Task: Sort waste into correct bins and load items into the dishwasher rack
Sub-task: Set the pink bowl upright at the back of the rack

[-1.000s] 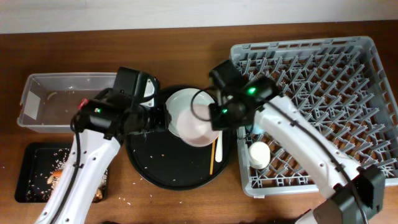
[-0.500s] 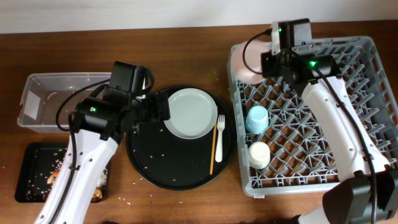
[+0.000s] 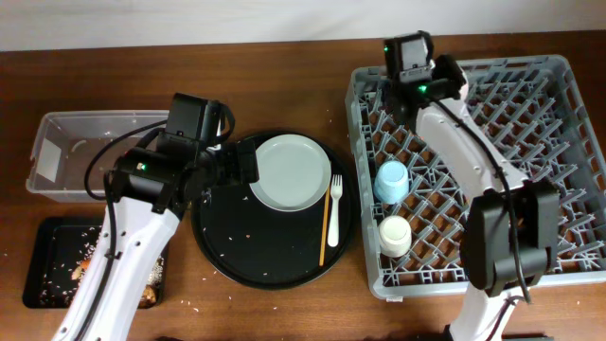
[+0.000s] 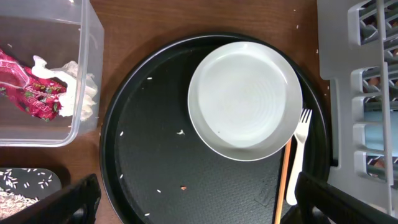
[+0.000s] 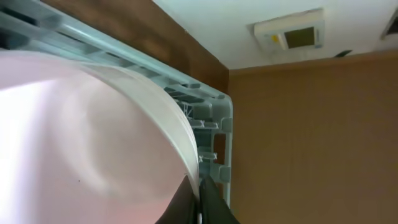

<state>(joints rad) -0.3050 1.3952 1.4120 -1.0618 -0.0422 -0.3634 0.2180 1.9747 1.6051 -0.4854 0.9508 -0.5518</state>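
Plate lies just ahead of the left claw, jaws apart; right claw clamps the bowl.

Bright, even light, soft shadows; the pinkish bowl looms blurred in the right wrist view.

— What is carried by the wooden tabletop around its middle?
— A large round black tray is set there, closer to the near edge than to the far one. A few pale crumbs are scattered over it.
— Is anything else laid on it?
— A thin wooden stick is laid flat along its right side, running from far to near. A white wall is seen beyond the far edge.
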